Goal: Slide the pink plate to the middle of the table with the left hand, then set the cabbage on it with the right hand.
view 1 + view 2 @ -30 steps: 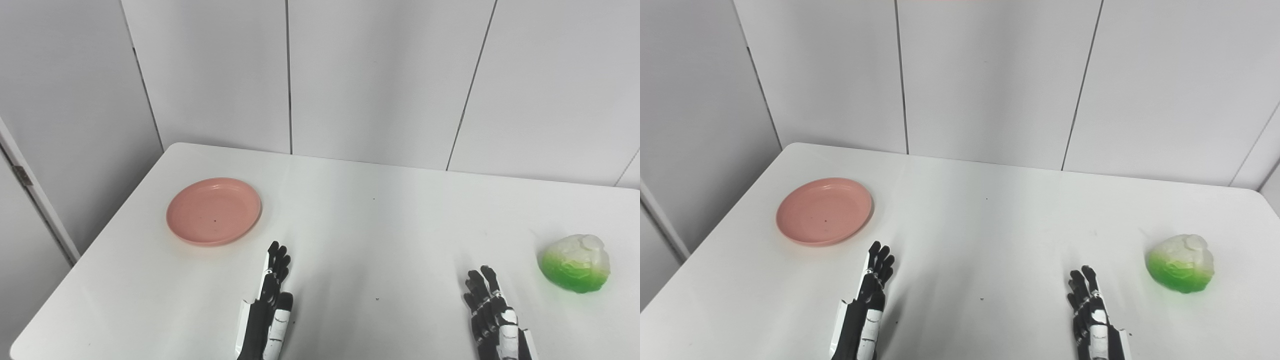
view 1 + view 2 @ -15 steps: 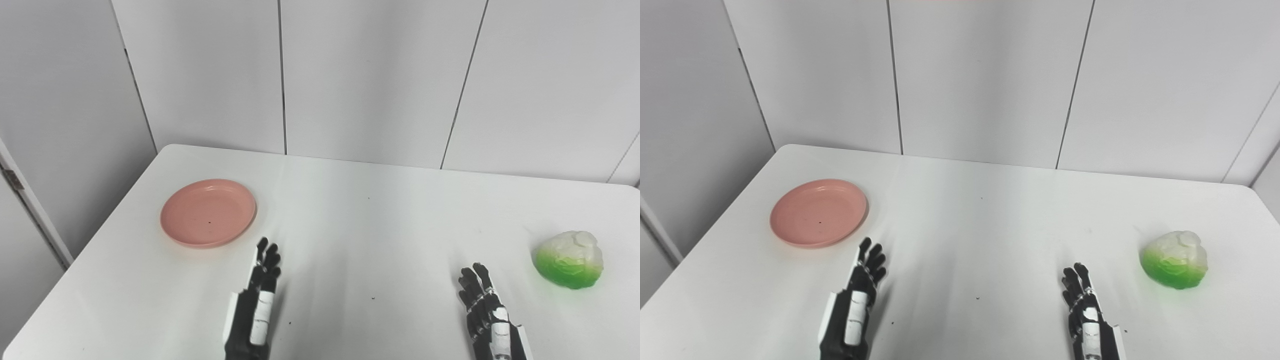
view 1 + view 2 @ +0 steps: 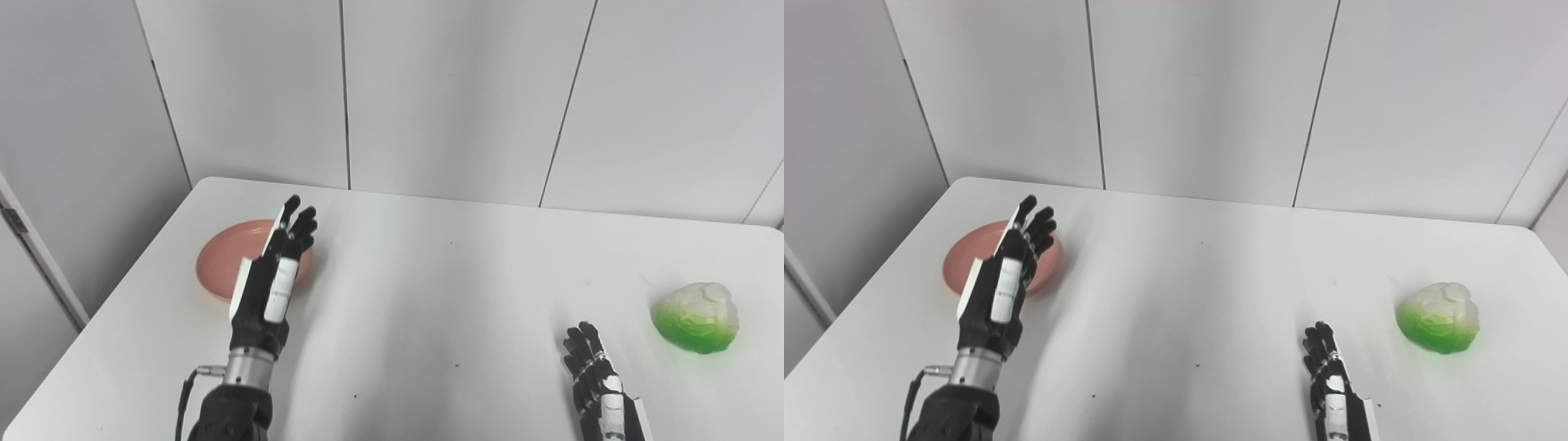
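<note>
The pink plate [image 3: 222, 260] lies flat at the left of the white table [image 3: 429, 288]. My left hand [image 3: 272, 275] is raised above the table in front of the plate, open and empty with its fingers straight, and hides the plate's right part. The plate also shows in the right eye view [image 3: 964, 263], behind the left hand [image 3: 1001, 288]. The green and white cabbage [image 3: 697, 317] sits at the right of the table. My right hand [image 3: 597, 383] lies open and empty low at the front right, apart from the cabbage and to its left.
The table's left edge [image 3: 116, 294] runs close by the plate. Grey wall panels [image 3: 429, 92] stand behind the table's far edge. A few small dark specks [image 3: 457, 365] mark the tabletop.
My left hand has risen from the table's front and moved forward and left, now overlapping the plate in view. The right hand, plate and cabbage have stayed where they were.
</note>
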